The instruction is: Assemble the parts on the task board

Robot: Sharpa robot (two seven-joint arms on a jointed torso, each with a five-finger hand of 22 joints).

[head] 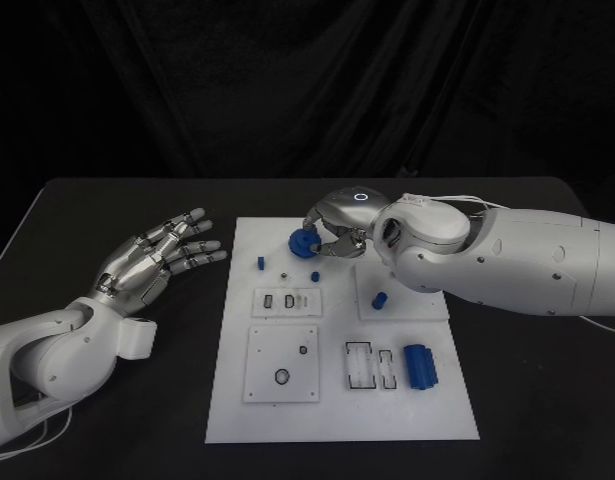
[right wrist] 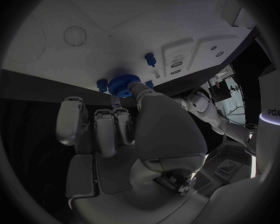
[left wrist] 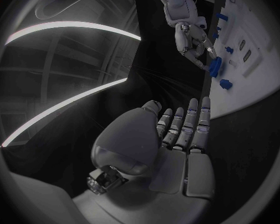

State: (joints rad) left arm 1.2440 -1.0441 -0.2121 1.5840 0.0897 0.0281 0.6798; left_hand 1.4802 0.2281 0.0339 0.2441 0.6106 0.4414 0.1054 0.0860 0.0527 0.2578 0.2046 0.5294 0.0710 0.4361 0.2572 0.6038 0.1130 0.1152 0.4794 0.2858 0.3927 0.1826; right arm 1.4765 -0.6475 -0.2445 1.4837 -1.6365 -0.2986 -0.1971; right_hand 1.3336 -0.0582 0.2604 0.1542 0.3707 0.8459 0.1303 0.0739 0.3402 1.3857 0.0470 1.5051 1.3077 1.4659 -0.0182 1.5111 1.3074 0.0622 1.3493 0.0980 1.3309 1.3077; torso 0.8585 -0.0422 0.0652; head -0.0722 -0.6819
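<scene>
blue gear [head: 303, 244] is held by right hand [head: 339, 232] over task board [head: 340, 420] far edge; left hand [head: 156, 260] spread wide beside board, above black desk [head: 91, 215].

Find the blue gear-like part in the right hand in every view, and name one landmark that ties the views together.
Head view: the blue gear-like part sits at the right hand's fingertips, over the far end of the task board.
Left wrist view: the same part at the other hand's fingertips, by the board's edge.
Right wrist view: centre of the picture, just beyond the fingers.
Shared landmark: the white task board.
</scene>
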